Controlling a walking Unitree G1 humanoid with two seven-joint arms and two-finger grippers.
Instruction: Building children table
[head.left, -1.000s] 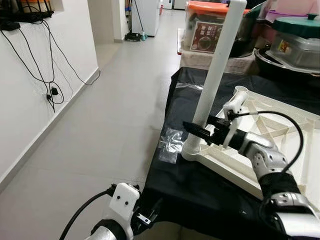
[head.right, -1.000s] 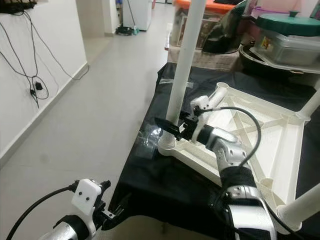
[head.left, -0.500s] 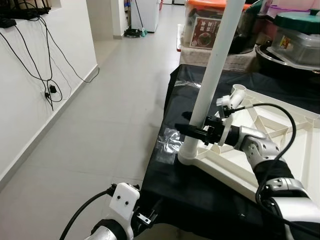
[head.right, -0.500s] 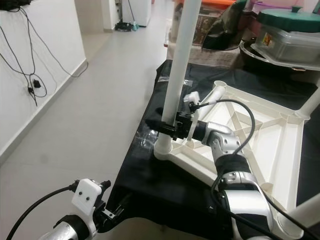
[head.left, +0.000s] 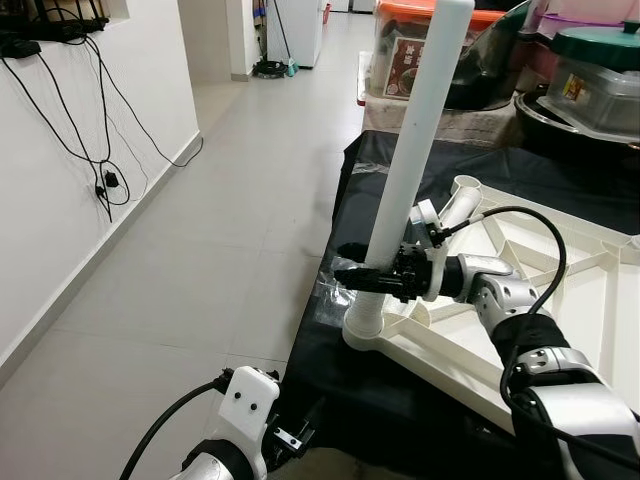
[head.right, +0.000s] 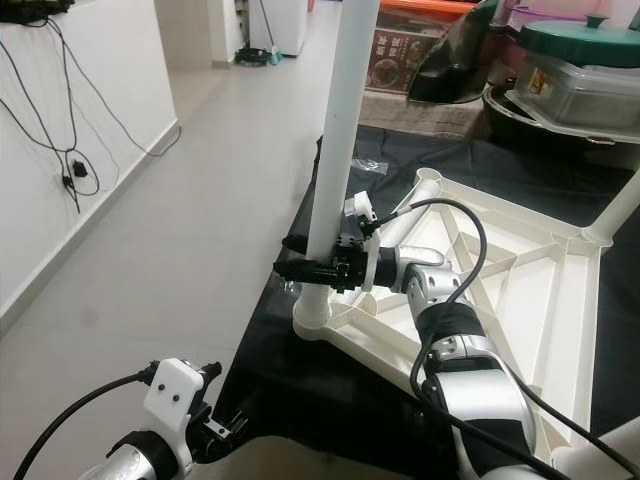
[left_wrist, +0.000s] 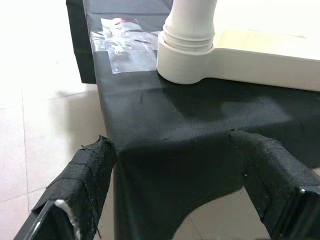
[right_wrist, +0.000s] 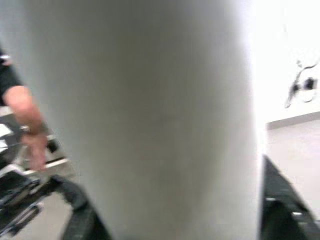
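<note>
The white children's table top (head.left: 560, 262) lies upside down on a black cloth. One white leg (head.left: 415, 150) stands upright in its near left corner socket (left_wrist: 186, 55). My right gripper (head.left: 365, 265) is shut on this leg just above the socket, one finger in front and one behind. In the right wrist view the leg (right_wrist: 150, 115) spans the whole gap between the fingers (right_wrist: 280, 205). My left gripper (left_wrist: 185, 200) hangs open and holds nothing, low beside the cloth's near edge. An empty socket (head.left: 465, 186) is at the far corner.
A clear plastic bag (head.left: 335, 290) lies on the cloth by the leg. Another leg (head.right: 620, 210) stands at the far right corner. Storage boxes (head.left: 410, 50) and a green-lidded container (head.left: 600, 60) crowd the back. Open floor and a cabled wall (head.left: 100, 180) lie left. A person's hand (right_wrist: 22, 117) is blurred behind.
My right gripper has moved left and nearer with the leg, and its fingers still sit on both sides of it. The camera has shifted a little. The left arm hangs as before.
</note>
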